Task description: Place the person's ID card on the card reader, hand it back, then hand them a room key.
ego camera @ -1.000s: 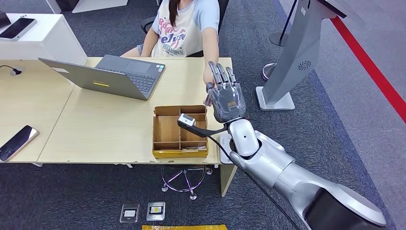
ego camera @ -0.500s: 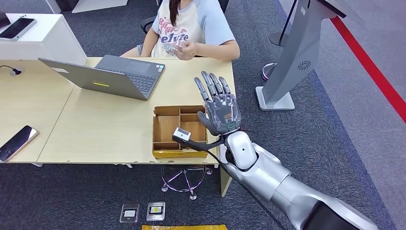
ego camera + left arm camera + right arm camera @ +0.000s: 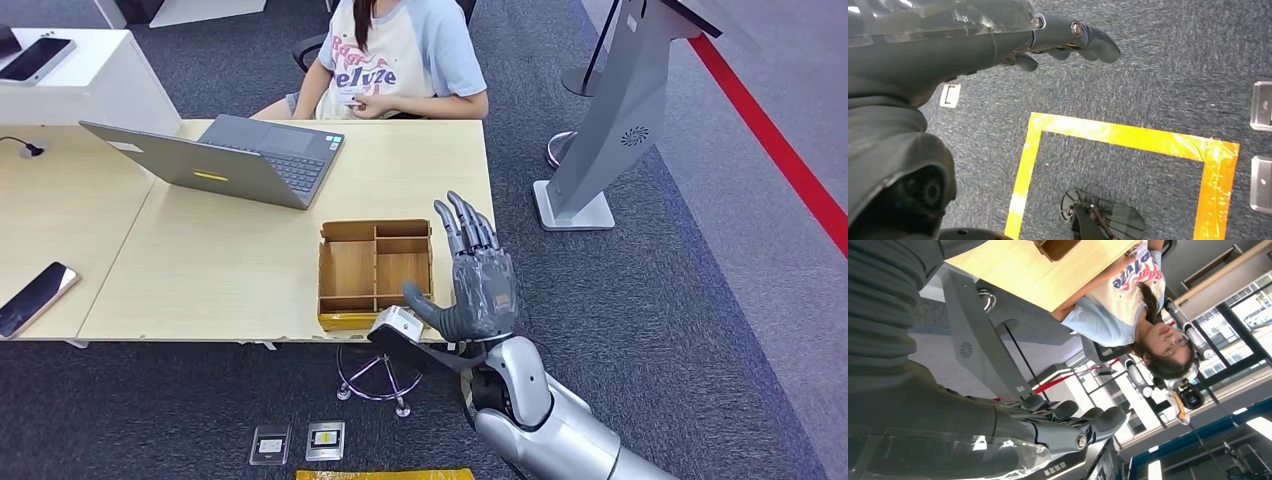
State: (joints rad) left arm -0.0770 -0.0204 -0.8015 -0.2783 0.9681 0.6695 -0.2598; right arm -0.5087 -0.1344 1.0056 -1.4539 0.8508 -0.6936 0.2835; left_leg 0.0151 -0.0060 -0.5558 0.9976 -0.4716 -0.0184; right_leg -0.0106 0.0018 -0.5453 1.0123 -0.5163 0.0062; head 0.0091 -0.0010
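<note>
Right hand point(image 3: 478, 285), fingers apart & empty, hovers at tabletop point(image 3: 230, 260) edge beside cardboard tray point(image 3: 375, 272); person point(image 3: 395, 55) holds card at chest. Left hand point(image 3: 1013, 35) hangs over carpet, open & empty.

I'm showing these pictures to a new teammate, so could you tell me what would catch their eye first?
The robot's silver right arm, its right hand raised with fingers spread at the desk's near right corner. Next, the brown divided tray beside it, then the person seated across the desk behind the open laptop.
</note>
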